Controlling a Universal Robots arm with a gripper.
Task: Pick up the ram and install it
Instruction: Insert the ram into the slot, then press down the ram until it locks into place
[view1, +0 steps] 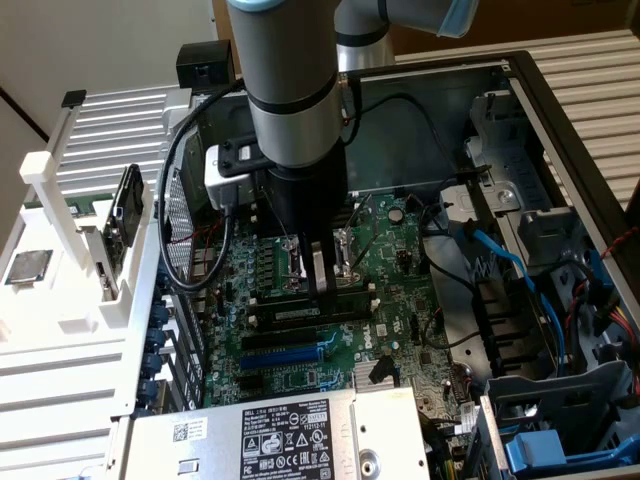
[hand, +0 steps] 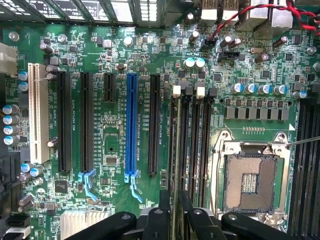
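Pick-up done; gripper (hand: 174, 202) clamped on the ram (hand: 174, 165), held edge-on over the outermost of the memory slots (hand: 197, 145), next to CPU socket (hand: 250, 177); seating not confirmed; install judged incomplete.

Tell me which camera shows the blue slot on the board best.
The wrist view: the blue slot lies whole, seen straight from above. The exterior view shows that slot slanted, among black slots.

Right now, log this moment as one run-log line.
pincer: shut on ram | position: at black memory slots | seating: cannot tell | processor socket: empty
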